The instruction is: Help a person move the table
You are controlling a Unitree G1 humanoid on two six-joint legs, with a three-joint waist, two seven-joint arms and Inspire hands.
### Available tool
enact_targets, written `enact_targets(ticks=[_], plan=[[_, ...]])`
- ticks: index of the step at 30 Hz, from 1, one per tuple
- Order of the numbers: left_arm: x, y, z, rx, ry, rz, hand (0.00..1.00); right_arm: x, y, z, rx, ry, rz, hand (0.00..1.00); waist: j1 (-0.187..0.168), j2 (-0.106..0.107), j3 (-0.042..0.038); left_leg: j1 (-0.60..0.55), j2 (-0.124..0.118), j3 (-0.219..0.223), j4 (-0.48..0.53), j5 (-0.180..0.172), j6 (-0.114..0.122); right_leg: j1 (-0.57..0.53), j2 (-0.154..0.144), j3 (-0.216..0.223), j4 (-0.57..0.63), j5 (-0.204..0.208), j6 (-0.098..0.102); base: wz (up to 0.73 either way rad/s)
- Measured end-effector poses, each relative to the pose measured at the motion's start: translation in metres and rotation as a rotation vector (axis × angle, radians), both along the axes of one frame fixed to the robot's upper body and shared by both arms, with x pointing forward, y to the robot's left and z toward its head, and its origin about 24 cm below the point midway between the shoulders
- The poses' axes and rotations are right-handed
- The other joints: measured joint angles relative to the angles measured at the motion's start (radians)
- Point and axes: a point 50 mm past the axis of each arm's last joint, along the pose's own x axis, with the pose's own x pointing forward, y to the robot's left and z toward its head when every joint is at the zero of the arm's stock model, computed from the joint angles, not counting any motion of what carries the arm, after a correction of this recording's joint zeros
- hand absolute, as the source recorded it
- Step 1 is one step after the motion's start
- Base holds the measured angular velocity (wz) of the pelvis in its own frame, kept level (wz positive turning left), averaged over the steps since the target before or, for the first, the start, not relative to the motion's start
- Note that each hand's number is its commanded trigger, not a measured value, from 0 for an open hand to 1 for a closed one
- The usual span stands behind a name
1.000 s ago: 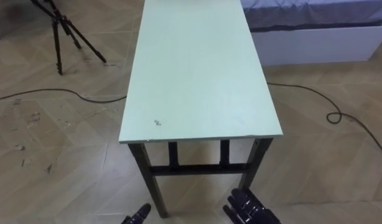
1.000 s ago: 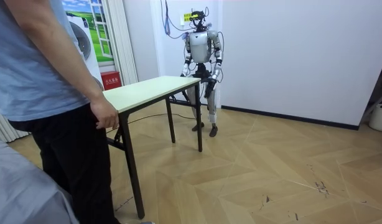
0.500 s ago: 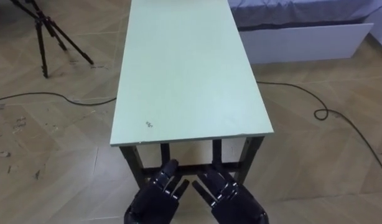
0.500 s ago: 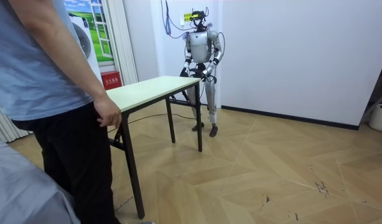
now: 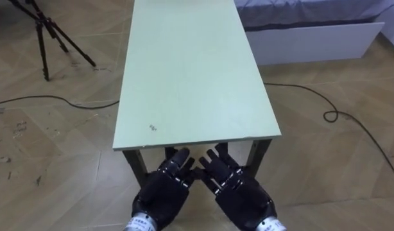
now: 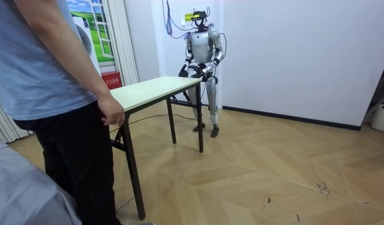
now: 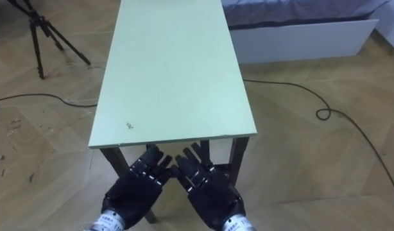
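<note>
A long pale green table (image 5: 190, 70) on dark legs stretches away from me, its near short edge just ahead. My left hand (image 5: 163, 192) and right hand (image 5: 234, 189) are both open, side by side, fingers straight and pointing at that near edge, just below it. In the room view I stand at the far end of the table (image 6: 151, 90) with my hands raised to its edge. A person (image 6: 51, 94) in a blue shirt stands at the near end, one hand (image 6: 111, 112) hanging beside the table's corner without holding it.
A black tripod (image 5: 46, 29) stands on the wood floor to the table's left. A bed with a white base (image 5: 312, 38) lies to the right. Dark cables (image 5: 341, 119) run across the floor on both sides.
Both hands rose from the picture's bottom edge and moved forward to just under the table's near edge. The view shifted a little during the first half second.
</note>
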Motion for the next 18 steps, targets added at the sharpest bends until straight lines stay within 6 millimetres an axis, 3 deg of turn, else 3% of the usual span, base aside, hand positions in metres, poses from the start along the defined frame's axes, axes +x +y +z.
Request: enact_targets(ticks=[7,11,18], plan=[[0.007,0.019,0.002,0.026,0.042,0.094,0.0,0.003,-0.007,0.001,0.0,0.03,-0.039,0.0,0.019,0.009,0.0048,0.021,0.0,0.003,-0.004,0.0,0.0,0.015,0.001,0.007,0.001,0.0,0.0,-0.03],[0.016,0.028,0.004,0.047,0.053,0.125,0.0,0.017,-0.011,0.007,0.003,0.048,-0.07,0.0,0.03,0.013,0.0064,0.016,0.001,-0.003,-0.001,0.0,0.0,0.015,0.0,-0.003,0.002,0.0,-0.001,0.05],[0.024,0.028,0.0,0.076,0.13,0.112,0.0,0.028,-0.014,0.009,-0.039,0.09,-0.092,0.0,0.045,0.012,0.0056,0.016,0.001,-0.005,0.005,0.0,0.0,0.02,0.001,0.002,0.002,0.002,-0.002,-0.01]])
